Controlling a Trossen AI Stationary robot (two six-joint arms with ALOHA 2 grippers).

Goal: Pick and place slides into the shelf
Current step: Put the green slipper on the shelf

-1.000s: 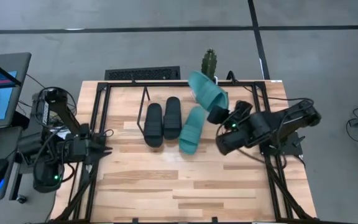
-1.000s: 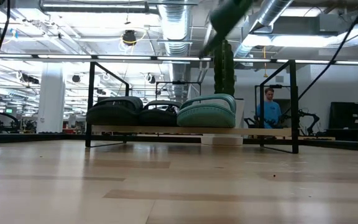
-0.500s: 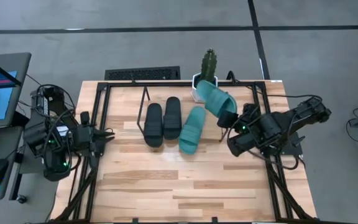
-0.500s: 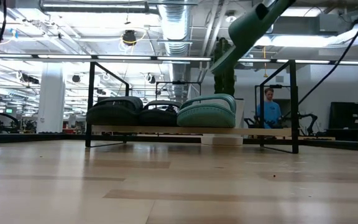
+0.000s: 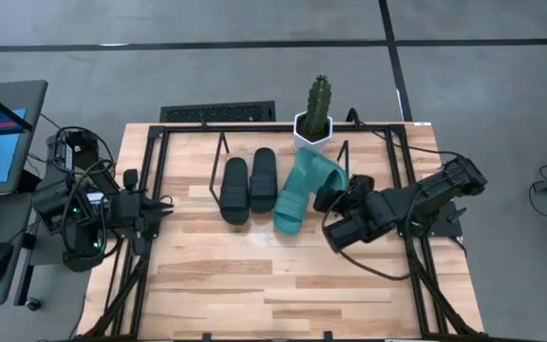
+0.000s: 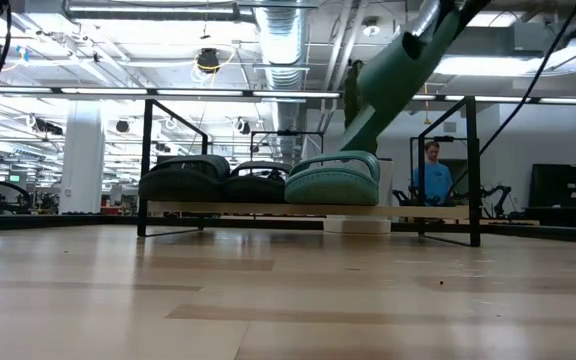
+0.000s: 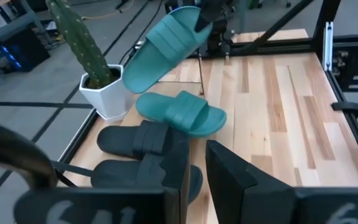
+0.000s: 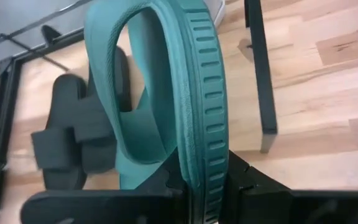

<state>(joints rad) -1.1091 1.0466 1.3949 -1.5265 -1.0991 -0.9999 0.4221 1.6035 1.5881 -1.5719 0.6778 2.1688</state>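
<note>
From above, the right end effector (image 5: pixel 335 198) grips a teal slide (image 5: pixel 318 175) tilted over the shelf (image 5: pixel 222 144), beside three slides already there. At bench level, that slide (image 6: pixel 393 80) angles down toward its teal mate (image 6: pixel 333 180). The right wrist camera shows fingers (image 8: pixel 244 177) clamped on its sole edge; the left end effector (image 7: pixel 194 168), nearly closed and empty, waits at the bench's left edge.

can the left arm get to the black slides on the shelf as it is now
Probably yes: the left gripper waits empty at the table's left edge, with bare wood between it and the black slides. The right gripper holds a teal slide farther right.
</note>
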